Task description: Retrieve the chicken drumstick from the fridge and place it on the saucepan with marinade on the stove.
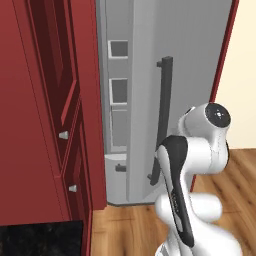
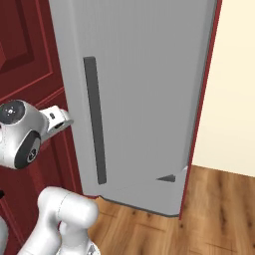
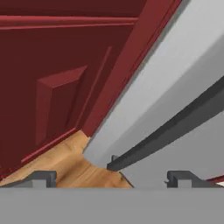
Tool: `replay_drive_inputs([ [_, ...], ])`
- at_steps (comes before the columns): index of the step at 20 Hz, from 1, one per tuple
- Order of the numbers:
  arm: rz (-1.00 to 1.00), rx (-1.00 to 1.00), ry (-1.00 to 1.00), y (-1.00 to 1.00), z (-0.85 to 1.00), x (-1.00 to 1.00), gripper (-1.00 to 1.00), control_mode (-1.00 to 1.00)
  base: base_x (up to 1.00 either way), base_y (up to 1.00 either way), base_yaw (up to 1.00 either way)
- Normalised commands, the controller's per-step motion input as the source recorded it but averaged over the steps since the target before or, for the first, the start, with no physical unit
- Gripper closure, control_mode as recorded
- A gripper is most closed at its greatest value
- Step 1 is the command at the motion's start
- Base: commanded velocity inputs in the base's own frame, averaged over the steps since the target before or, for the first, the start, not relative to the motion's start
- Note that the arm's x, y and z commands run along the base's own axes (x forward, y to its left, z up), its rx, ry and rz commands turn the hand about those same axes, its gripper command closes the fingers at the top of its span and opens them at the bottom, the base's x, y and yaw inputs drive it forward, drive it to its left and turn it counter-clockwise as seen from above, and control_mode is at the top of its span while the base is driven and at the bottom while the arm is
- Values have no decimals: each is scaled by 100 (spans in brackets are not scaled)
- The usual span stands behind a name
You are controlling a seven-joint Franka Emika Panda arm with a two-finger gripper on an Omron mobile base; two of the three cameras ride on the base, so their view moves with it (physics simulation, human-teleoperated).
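Observation:
The fridge (image 1: 145,100) is a tall grey appliance whose door (image 2: 144,74) stands slightly ajar. Grey inner shelves (image 1: 119,90) show through the gap on its left. A long dark bar handle (image 1: 162,115) runs down the door (image 3: 175,78). My gripper (image 3: 113,177) is open, its fingertips (image 3: 43,177) wide apart with nothing between them. It sits well above the door's bottom corner, with the handle (image 3: 175,131) just ahead on the right. My hand (image 2: 56,119) is left of the handle (image 2: 94,119). The chicken drumstick, saucepan, marinade and stove are out of view.
Dark red cabinets (image 1: 50,100) with small knobs (image 1: 63,135) stand close on the left of the fridge. A red panel edge (image 1: 222,50) and a cream wall (image 1: 245,75) border its right. Wooden floor (image 1: 130,225) lies below; a black surface (image 1: 40,240) fills the lower left.

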Motion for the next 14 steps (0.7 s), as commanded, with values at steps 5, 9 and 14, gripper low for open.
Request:
replay_drive_inputs([
  [5,25,-31,-20,13,-15,62,-100,-100,0,0,0],
  [9,31,-21,-7,9,-30,32,-100,-100,0,0,0],
  [14,2,-44,1,82,0,1,-100,-100,0,0,0],
])
